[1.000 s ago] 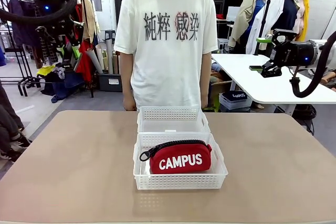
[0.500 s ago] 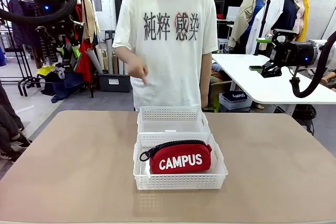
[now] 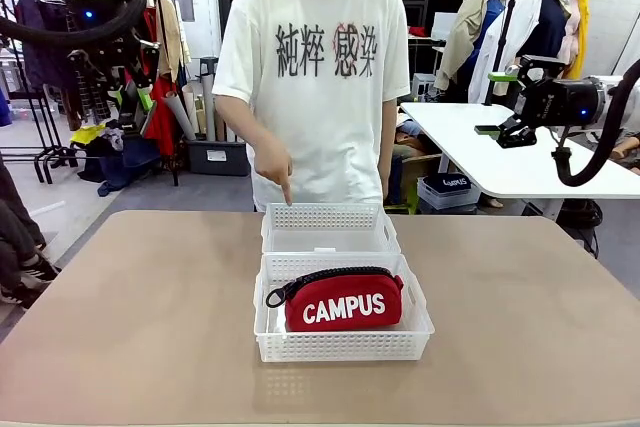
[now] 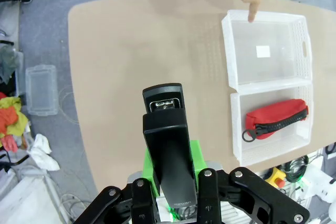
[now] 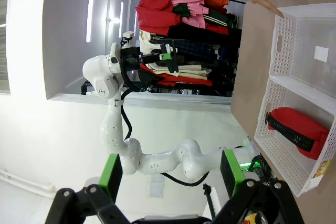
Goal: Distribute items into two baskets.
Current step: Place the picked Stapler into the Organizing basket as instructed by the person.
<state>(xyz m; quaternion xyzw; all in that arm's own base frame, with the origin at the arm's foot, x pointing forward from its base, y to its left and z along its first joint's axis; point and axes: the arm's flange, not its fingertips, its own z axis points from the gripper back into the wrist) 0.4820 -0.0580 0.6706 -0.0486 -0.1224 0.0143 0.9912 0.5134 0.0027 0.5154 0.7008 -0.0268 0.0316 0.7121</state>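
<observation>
On the near middle of the table (image 3: pixel 130 327), a white basket (image 3: pixel 345 347) holds the red pouch (image 3: pixel 345 304). Touching behind it sits a second basket (image 3: pixel 325 216), a person's hand (image 3: pixel 272 161) pointing at its far-left corner. Raised above, the left gripper (image 4: pixel 170 174) clamps the black stapler (image 4: pixel 167 140); the right gripper (image 5: pixel 170 172) hangs released.

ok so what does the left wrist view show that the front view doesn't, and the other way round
Left wrist view: the black stapler clamped in the left gripper. Front view: the open right gripper raised at the right, and CAMPUS lettering on the red pouch. Both: the pouch in the near basket and the person's hand pointing at the far basket.
</observation>
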